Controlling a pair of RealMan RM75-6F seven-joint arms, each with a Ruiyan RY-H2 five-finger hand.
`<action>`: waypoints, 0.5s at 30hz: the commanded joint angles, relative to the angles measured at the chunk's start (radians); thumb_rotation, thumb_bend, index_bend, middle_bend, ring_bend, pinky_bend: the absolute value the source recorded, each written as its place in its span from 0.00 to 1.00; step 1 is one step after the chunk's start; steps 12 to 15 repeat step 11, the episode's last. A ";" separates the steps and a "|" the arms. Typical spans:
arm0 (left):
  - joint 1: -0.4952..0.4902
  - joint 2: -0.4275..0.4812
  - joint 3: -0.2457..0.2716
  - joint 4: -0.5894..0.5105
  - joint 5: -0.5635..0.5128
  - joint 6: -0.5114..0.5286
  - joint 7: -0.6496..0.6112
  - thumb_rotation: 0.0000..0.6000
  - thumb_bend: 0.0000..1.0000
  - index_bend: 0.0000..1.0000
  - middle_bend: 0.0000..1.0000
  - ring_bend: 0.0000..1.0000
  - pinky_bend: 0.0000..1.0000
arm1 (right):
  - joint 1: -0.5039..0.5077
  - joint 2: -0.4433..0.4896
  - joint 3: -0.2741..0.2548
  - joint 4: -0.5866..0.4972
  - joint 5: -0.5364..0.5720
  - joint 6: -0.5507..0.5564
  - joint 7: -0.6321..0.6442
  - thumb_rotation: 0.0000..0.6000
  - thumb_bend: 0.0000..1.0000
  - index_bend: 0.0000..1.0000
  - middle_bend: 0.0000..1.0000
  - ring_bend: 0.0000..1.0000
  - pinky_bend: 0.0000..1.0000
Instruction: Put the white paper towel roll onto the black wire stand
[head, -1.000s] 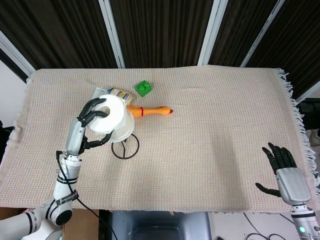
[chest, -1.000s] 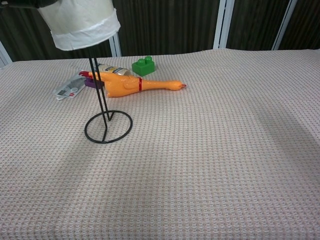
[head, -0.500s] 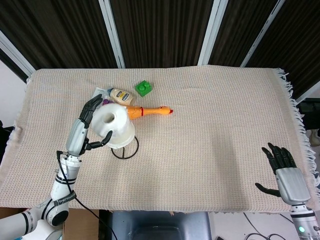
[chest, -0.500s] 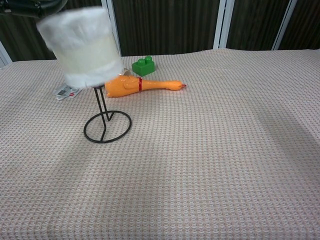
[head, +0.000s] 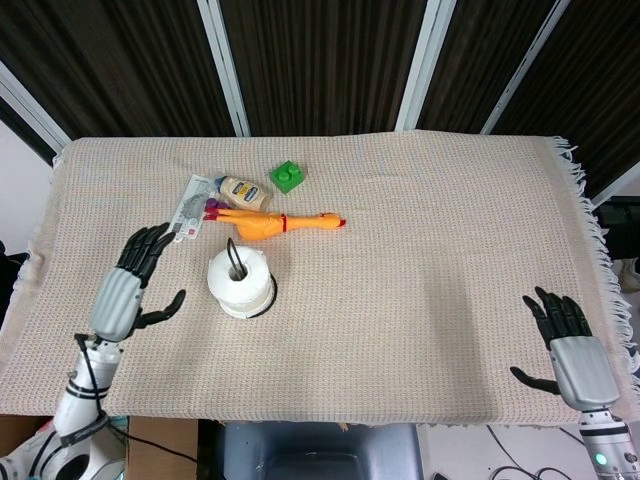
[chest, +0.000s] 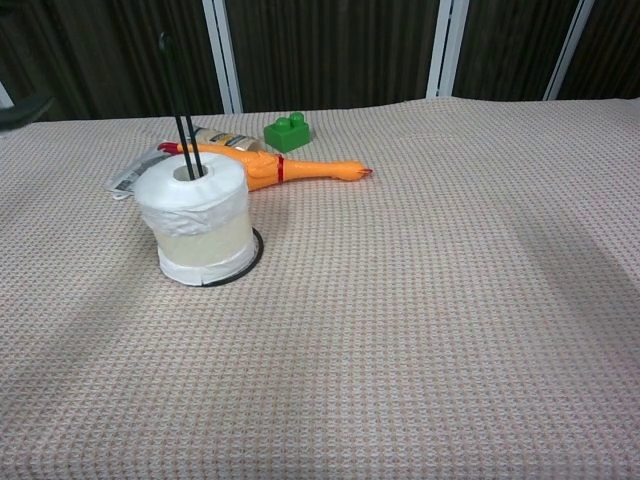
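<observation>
The white paper towel roll (head: 240, 281) (chest: 196, 219) stands upright on the base of the black wire stand (chest: 181, 108), whose rod (head: 233, 259) rises through the roll's core. My left hand (head: 125, 291) hovers to the left of the roll, apart from it, fingers spread and holding nothing. Far off at the table's near right corner, my right hand (head: 567, 348) is open and empty too. Neither hand shows clearly in the chest view.
Behind the roll lie an orange rubber chicken (head: 282, 222) (chest: 290, 171), a green toy brick (head: 287, 177) (chest: 287, 131), a small yellow-labelled bottle (head: 243, 192) and a flat packet (head: 190, 204). A beige woven cloth (head: 420, 250) covers the table.
The roll slid down the rod from the left hand's grip to rest on the stand's base. The left hand let go and drew back to the left. The right hand stayed put.
</observation>
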 joint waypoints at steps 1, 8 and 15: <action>0.156 0.044 0.110 0.056 -0.073 0.042 0.157 1.00 0.39 0.00 0.00 0.00 0.04 | 0.003 -0.007 -0.002 -0.004 0.004 -0.012 -0.017 1.00 0.09 0.00 0.00 0.00 0.00; 0.175 0.058 0.133 0.107 -0.118 -0.032 0.153 1.00 0.41 0.00 0.00 0.00 0.00 | 0.002 -0.019 -0.005 -0.002 -0.007 -0.006 -0.038 1.00 0.09 0.00 0.00 0.00 0.00; 0.169 0.078 0.129 0.088 -0.116 -0.058 0.151 1.00 0.41 0.00 0.00 0.00 0.00 | 0.003 -0.032 -0.015 -0.002 -0.015 -0.014 -0.059 1.00 0.09 0.00 0.00 0.00 0.00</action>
